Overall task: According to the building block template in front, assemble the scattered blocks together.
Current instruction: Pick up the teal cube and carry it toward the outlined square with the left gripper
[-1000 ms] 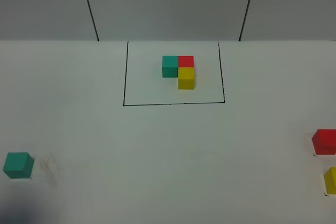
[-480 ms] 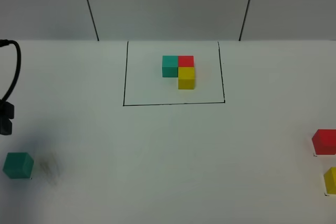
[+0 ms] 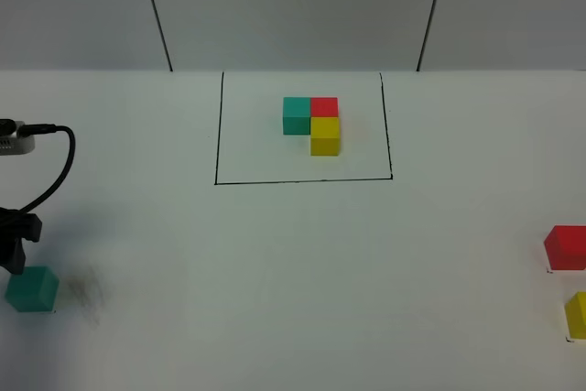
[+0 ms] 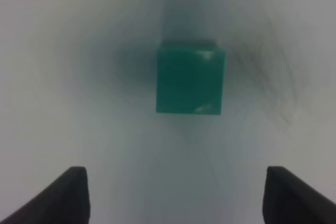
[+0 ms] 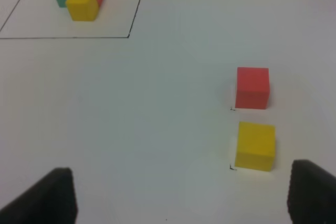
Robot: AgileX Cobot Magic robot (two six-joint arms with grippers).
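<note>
At the high view's lower left, the left gripper holds its fingers apart near the teal block. Descending off-centre, one could knock it askew.

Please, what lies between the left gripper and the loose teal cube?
Only bare table separates left gripper from teal cube, per the left wrist view.
</note>
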